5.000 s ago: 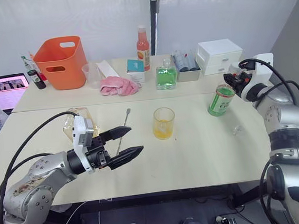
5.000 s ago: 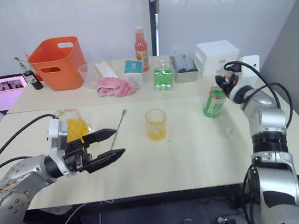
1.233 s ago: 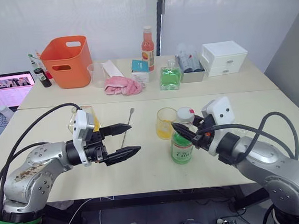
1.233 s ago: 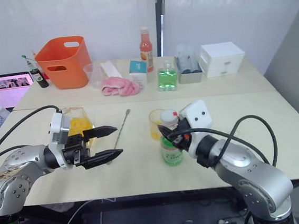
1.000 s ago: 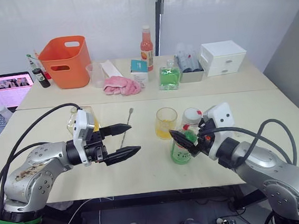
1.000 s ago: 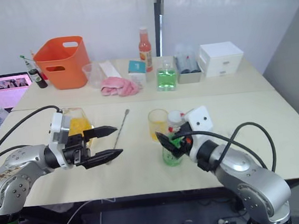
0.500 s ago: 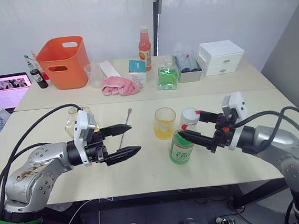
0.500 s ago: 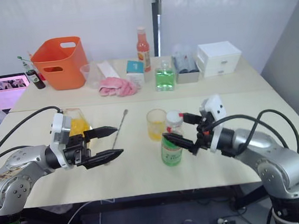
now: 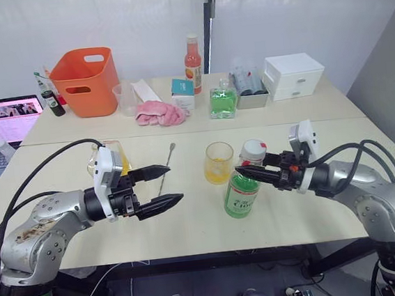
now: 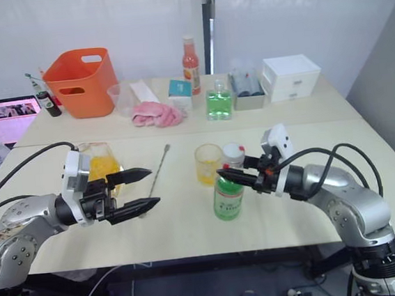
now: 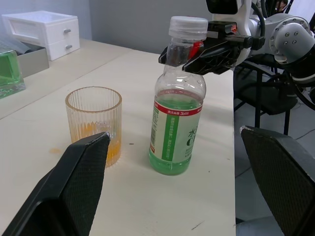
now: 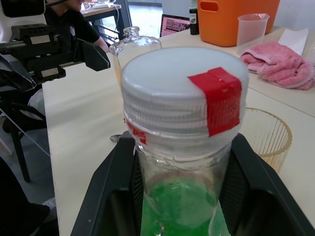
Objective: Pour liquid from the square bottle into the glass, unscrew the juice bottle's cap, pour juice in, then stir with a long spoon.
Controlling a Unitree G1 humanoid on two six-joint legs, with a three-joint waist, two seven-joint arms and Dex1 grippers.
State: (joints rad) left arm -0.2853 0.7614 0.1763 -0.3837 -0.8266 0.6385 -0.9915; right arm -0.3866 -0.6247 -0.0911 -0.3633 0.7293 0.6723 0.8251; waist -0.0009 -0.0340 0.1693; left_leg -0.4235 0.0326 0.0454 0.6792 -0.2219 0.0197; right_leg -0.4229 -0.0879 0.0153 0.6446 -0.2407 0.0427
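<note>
The juice bottle (image 9: pixel 241 189) stands slightly tilted on the near table, just right of the glass (image 9: pixel 218 162), which holds a little orange liquid. Its white cap (image 9: pixel 253 149), marked with red tape, is screwed on. My right gripper (image 9: pixel 252 165) reaches in from the right and is shut on the bottle's neck under the cap. My left gripper (image 9: pixel 173 182) hovers open to the left, with nothing between its fingers. The square bottle (image 10: pixel 100 165) stands behind its wrist. The long spoon (image 9: pixel 166 168) lies on the table between the left gripper and the glass.
On the far table stand an orange basket (image 9: pixel 84 80), a plastic cup (image 9: pixel 123 98), a pink cloth (image 9: pixel 158 112), a green square bottle (image 9: pixel 222 101), a tall orange-red bottle (image 9: pixel 192 55) and a white drawer box (image 9: pixel 294 76). A laptop (image 9: pixel 4 122) sits far left.
The right arm carried the juice bottle from the table's right end to beside the glass. About two seconds ago its fingers closed onto the neck. My left gripper has hardly moved.
</note>
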